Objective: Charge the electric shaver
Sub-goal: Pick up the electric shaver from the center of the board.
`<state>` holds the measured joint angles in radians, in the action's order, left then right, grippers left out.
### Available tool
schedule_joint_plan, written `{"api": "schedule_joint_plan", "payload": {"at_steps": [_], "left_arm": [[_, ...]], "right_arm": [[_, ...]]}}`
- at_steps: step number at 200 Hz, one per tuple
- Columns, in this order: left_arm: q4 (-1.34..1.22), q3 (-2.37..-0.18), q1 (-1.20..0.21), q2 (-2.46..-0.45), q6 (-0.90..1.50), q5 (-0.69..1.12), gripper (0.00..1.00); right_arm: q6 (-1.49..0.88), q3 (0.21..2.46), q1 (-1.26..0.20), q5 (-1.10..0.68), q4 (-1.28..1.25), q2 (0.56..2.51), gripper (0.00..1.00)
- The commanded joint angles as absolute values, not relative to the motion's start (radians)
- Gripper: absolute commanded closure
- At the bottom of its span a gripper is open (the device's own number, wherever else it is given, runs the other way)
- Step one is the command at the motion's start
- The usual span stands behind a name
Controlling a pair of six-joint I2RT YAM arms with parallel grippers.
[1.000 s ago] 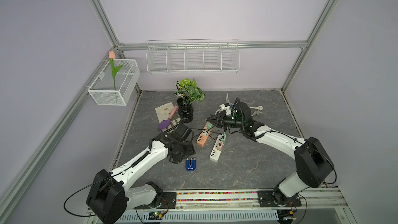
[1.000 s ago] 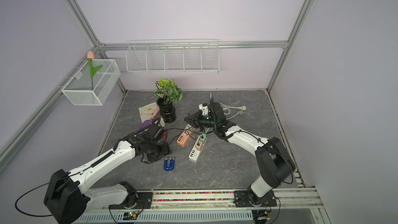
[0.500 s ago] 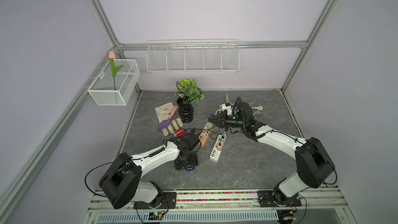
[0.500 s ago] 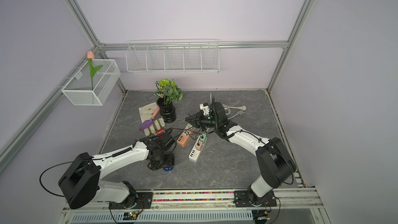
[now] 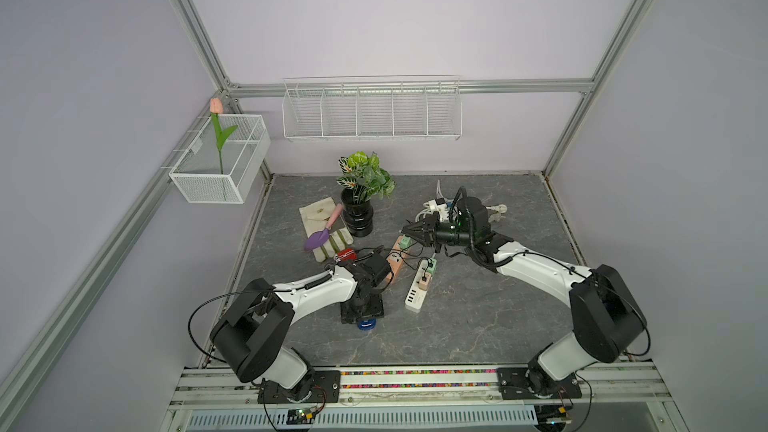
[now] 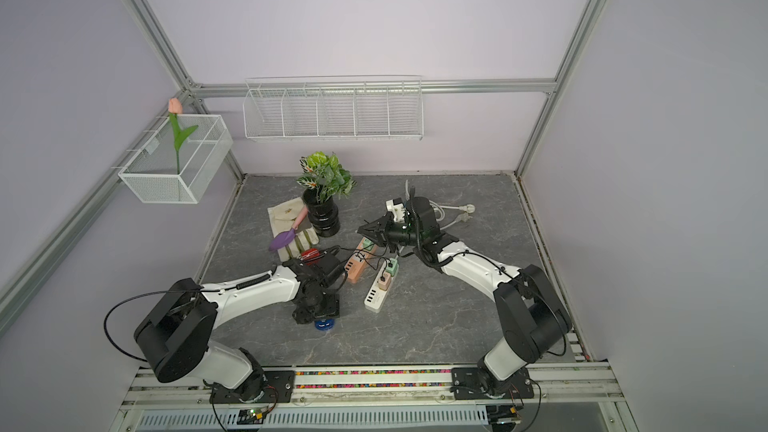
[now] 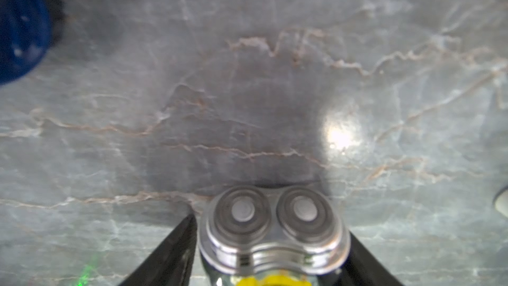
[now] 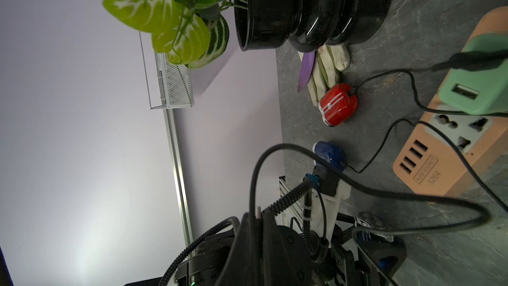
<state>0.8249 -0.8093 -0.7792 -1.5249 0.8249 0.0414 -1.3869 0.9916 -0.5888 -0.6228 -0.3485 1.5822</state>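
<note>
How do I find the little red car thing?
Start at the black plant pot. Beside it lies a pale glove, and the red car-shaped gadget sits at its finger end. It is shiny red with white stripes, unlike the blue one nearby.

Marble tabletop (image 5: 478,326) carries plant pot (image 5: 357,218), gloves (image 5: 318,216) (flat), white power strip (image 5: 415,301).
</note>
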Motion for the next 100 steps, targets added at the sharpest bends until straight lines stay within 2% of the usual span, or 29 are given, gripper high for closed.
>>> {"api": "schedule_joint_plan", "payload": {"at_steps": [1,36,63,86,100], "left_arm": [[0.767,-0.811,-0.78,-1.568,0.832,0.046,0.34],[0.764,-0.808,-0.781,-1.562,0.851,0.063,0.46],[0.772,-0.825,-0.781,-1.55,0.878,0.077,0.61],[0.848,-0.891,-0.773,-1.487,0.944,0.042,0.7],[0.897,-0.953,-0.744,-1.451,0.996,0.046,0.81]], "right_arm": [[-1.39,0.966,-0.581,-0.631,-0.376,1.547,0.93],[-1.386,0.953,-0.578,-0.63,-0.376,1.543,0.93],[-1.381,0.941,-0.576,-0.637,-0.386,1.546,0.93],[-1.358,0.933,-0.575,-0.648,-0.41,1.543,0.93],[-1.333,0.937,-0.574,-0.659,-0.432,1.541,0.93]]}}
